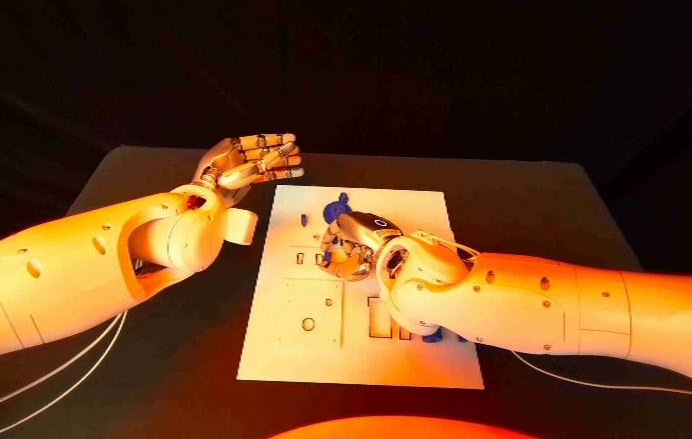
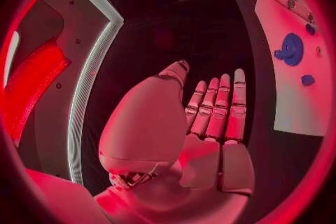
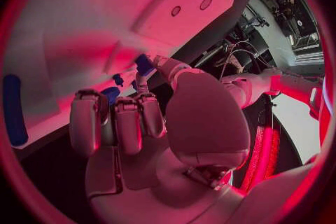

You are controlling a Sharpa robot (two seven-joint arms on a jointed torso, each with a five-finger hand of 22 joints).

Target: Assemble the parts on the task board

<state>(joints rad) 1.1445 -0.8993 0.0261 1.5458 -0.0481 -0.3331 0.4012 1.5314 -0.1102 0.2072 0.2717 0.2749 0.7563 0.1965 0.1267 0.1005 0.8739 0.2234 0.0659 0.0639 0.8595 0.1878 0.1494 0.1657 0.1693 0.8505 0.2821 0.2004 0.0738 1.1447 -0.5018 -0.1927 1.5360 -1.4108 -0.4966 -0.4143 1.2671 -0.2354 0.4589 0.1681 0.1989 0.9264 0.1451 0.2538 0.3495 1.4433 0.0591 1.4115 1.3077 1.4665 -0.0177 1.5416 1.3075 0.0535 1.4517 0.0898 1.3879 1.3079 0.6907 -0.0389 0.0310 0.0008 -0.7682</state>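
Behind the right hand (image 3: 133,123), its wrist view reveals a pinched blue part (image 3: 144,64).

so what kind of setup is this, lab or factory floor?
Looks like a lab test bench, probably: a black table against a dark backdrop, one white task board with small blue parts, and cabling and equipment beside the table.
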